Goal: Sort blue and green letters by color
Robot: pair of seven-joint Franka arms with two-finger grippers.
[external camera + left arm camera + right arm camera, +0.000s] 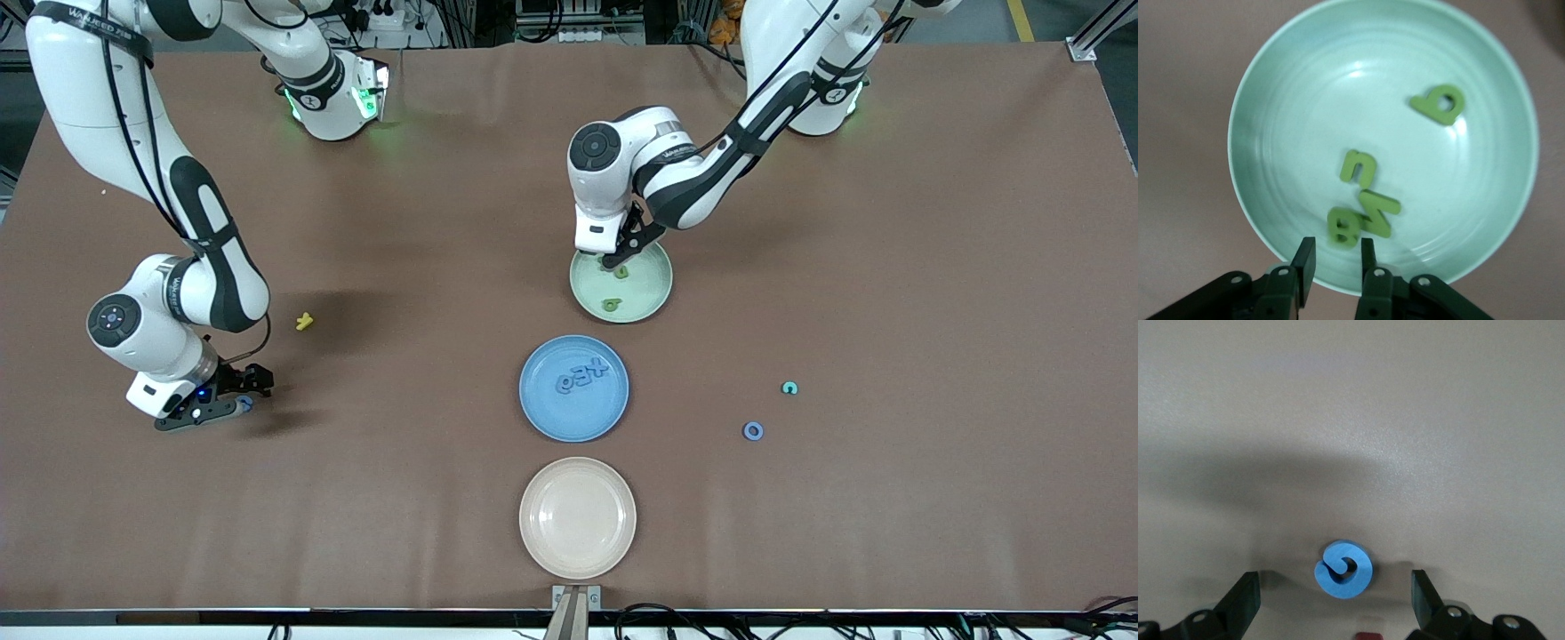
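Left gripper [1337, 263] over green plate [653, 298], jaws slightly parted, empty; green letters [1361, 200] in plate, drop seemingly done.

Right gripper [1335, 597] wide open, straddling blue letter [1343, 569] on table; next: close, carry to blue plate [542, 409].

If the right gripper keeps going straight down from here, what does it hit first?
Most likely the blue letter: the right gripper is low over the table with its jaws wide open, the letter lying between them. Nothing else shows in that line, though the remaining height is hard to judge.
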